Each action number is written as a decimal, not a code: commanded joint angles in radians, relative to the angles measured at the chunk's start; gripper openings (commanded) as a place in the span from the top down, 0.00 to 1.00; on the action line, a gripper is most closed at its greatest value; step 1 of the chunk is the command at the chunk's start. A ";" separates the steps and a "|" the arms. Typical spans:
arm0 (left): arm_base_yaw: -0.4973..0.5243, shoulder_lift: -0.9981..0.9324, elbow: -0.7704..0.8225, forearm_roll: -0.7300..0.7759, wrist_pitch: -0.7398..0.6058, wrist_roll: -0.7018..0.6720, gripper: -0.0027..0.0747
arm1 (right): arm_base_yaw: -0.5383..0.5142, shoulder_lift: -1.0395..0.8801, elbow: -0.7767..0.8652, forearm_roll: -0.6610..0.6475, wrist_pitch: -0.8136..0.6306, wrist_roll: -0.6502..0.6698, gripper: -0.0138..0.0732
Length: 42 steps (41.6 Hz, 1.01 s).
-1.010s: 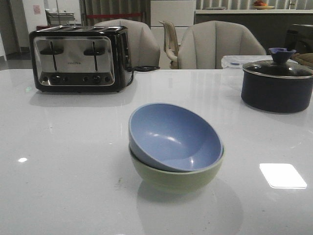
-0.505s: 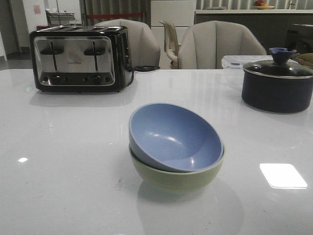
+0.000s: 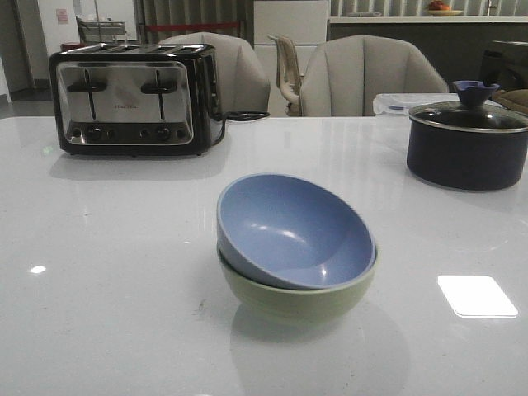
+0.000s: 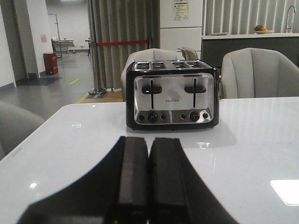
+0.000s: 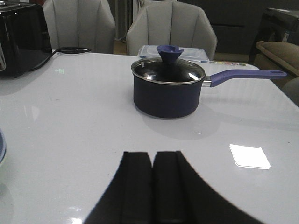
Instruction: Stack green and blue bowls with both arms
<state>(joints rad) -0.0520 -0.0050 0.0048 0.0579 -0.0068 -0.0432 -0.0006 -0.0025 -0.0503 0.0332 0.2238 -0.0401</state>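
Note:
The blue bowl [image 3: 289,231] sits tilted inside the green bowl [image 3: 297,295] at the middle of the white table [image 3: 107,280] in the front view. Neither arm shows in the front view. My left gripper [image 4: 148,140] is shut and empty above the table, facing the toaster. My right gripper [image 5: 153,154] is shut and empty above the table, facing the pot. A sliver of the blue bowl's rim [image 5: 1,147] shows in the right wrist view, apart from the gripper.
A black and silver toaster [image 3: 136,99] stands at the back left, also in the left wrist view [image 4: 172,95]. A dark lidded pot [image 3: 466,144] with a long handle [image 5: 245,74] stands at the back right. Grey chairs [image 3: 371,74] line the far edge.

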 commanded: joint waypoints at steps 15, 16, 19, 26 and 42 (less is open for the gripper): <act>-0.001 -0.020 0.020 -0.007 -0.090 -0.007 0.83 | -0.009 -0.029 0.077 -0.001 -0.257 -0.010 0.80; -0.001 -0.020 0.020 -0.007 -0.090 -0.007 0.83 | -0.009 -0.029 0.077 -0.001 -0.265 -0.010 0.80; -0.001 -0.020 0.020 -0.007 -0.090 -0.007 0.83 | -0.009 -0.029 0.077 -0.001 -0.274 -0.010 0.80; -0.001 -0.020 0.020 -0.007 -0.090 -0.007 0.83 | -0.009 -0.029 0.077 -0.001 -0.274 -0.010 0.80; -0.001 -0.020 0.020 -0.007 -0.090 -0.007 0.83 | -0.009 -0.029 0.077 -0.001 -0.274 -0.010 0.80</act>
<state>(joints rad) -0.0520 -0.0050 0.0048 0.0579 -0.0068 -0.0432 -0.0006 -0.0089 0.0278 0.0332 0.0436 -0.0437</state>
